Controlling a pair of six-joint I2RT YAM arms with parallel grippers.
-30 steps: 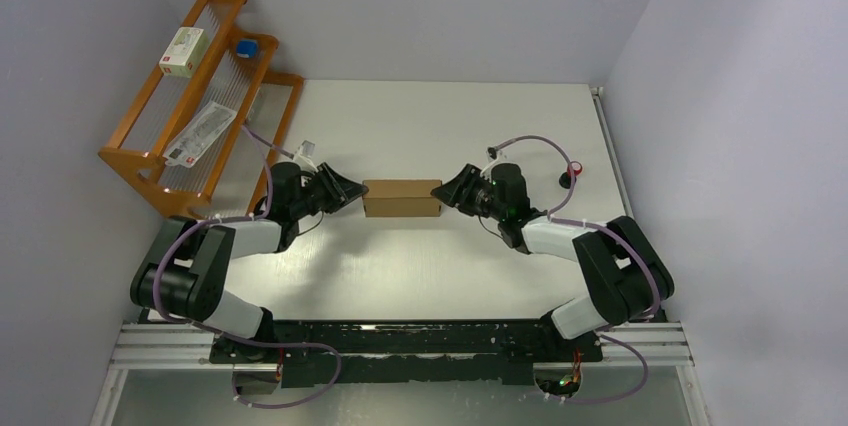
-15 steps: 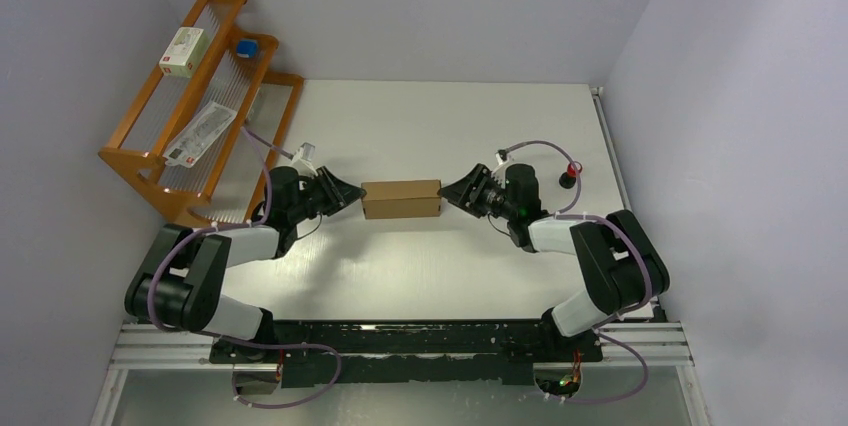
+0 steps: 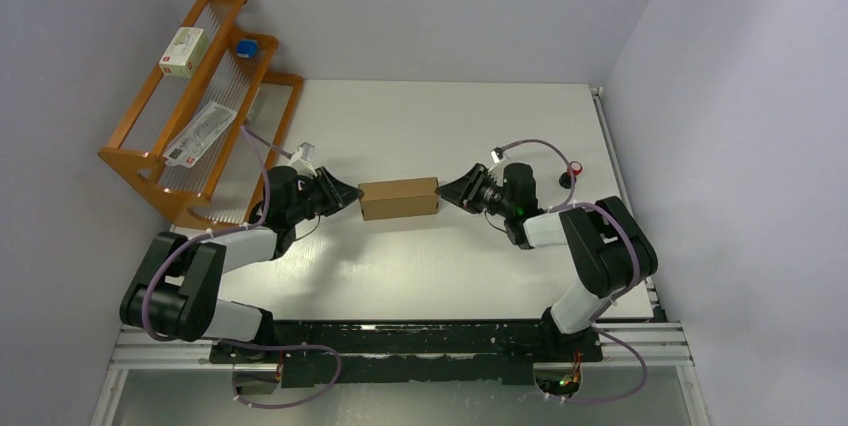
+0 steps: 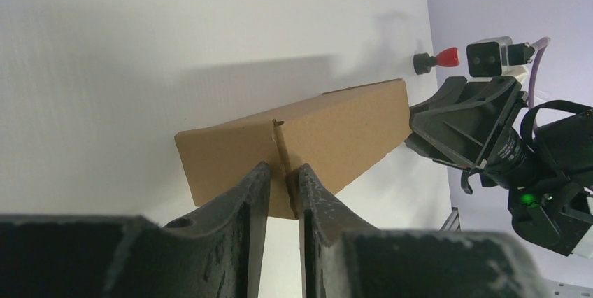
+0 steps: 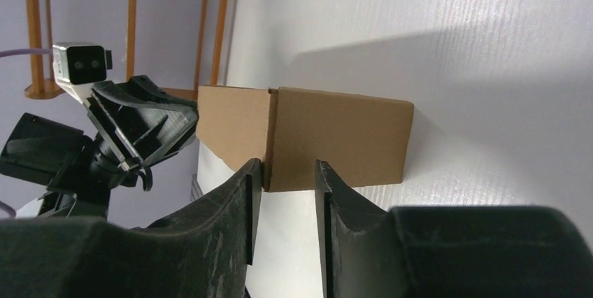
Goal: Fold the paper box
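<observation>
Top view: the paper box [image 3: 400, 199], a closed oblong of plain brown corrugated card, is lying lengthwise over the white surface [image 3: 450, 116]. It is to the right of the orange wooden rack [image 3: 200, 106], about level with that rack's nearest rail. Whether the box is resting on the surface or being held just above it cannot be told.

The left arm [image 3: 240, 241] is reaching in between the rack and the box, and the left jaws are meeting the box end that faces the rack. In the left wrist view these jaws are standing almost closed, pinching a thin cardboard edge that is sticking out along the seam of that end.

The right arm [image 3: 590, 246] is reaching in from the side away from the rack, and the right jaws are touching the box's far end. In the right wrist view they are standing partly open, with the seam of that end showing in the gap; no grip is visible.

On the rack, a small white box with a green and red label [image 3: 185, 51] is sitting on the top tier, a blue item [image 3: 245, 47] just beside it, and a flat packet [image 3: 203, 133] lower down. A small red-capped object [image 3: 570, 176] is standing farther from the rack than the right jaws.
</observation>
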